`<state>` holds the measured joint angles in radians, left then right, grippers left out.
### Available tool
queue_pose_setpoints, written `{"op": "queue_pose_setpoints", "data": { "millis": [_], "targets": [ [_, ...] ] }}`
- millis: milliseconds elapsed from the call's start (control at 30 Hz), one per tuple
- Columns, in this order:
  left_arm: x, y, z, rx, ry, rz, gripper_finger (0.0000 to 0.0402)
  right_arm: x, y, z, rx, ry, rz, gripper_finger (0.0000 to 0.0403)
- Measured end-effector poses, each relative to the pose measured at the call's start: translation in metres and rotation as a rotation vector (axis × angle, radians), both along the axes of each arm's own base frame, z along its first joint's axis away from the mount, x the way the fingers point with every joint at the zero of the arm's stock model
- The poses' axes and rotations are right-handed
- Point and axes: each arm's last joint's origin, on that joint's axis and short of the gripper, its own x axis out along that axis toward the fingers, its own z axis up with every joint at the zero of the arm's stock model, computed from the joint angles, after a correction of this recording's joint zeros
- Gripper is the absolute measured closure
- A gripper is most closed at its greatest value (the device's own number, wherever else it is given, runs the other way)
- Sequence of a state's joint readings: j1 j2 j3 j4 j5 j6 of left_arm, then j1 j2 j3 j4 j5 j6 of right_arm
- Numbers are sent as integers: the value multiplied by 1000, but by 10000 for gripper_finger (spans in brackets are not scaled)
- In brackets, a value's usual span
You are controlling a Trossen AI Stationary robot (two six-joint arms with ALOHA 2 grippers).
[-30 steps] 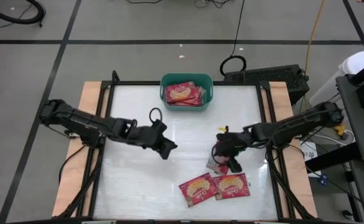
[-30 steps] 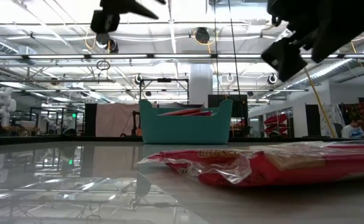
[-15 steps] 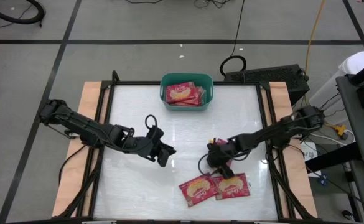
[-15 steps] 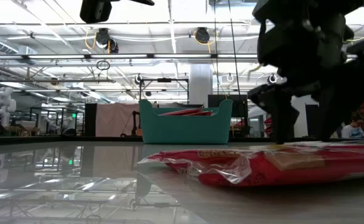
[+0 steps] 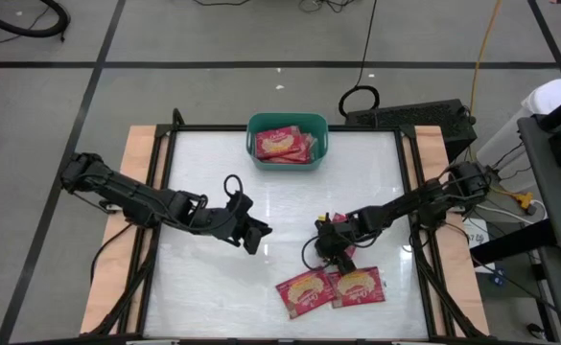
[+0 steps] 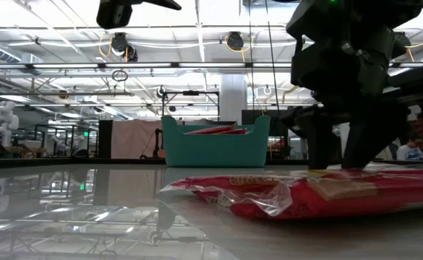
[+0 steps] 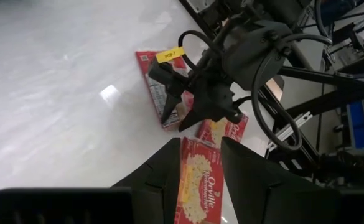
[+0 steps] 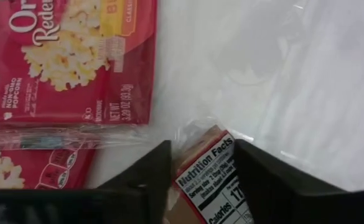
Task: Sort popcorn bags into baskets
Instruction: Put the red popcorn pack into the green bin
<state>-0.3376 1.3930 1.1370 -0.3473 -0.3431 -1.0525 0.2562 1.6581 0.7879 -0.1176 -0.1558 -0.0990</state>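
The right gripper [image 5: 330,251] is straddling a flat red popcorn packet [image 8: 210,177] lying face-down between its parted fingers, positioning to grasp it; whether they are pinching it, I cannot tell.

The left gripper [image 5: 258,234] is hovering well apart, fingers slightly parted and empty.

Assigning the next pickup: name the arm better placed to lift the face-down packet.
Right. Its pincer is down on the face-down packet, fingers either side of its end. The left pincer hangs above bare table, holding nothing.
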Motion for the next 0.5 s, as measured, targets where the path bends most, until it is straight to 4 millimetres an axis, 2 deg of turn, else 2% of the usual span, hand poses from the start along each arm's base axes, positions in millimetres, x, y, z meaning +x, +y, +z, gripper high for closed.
{"op": "queue_pose_setpoints", "data": {
  "millis": [267, 333, 500],
  "targets": [
    [2, 8, 0, 29, 2, 10, 284, 0, 0, -1, -2, 3, -2, 381],
    [3, 10, 0, 31, 3, 14, 284, -1, -1, 2, 4, -2, -11, 396],
    [3, 11, 0, 32, 3, 17, 284, -1, -5, 15, 58, -35, -88, 400]
  ]
}}
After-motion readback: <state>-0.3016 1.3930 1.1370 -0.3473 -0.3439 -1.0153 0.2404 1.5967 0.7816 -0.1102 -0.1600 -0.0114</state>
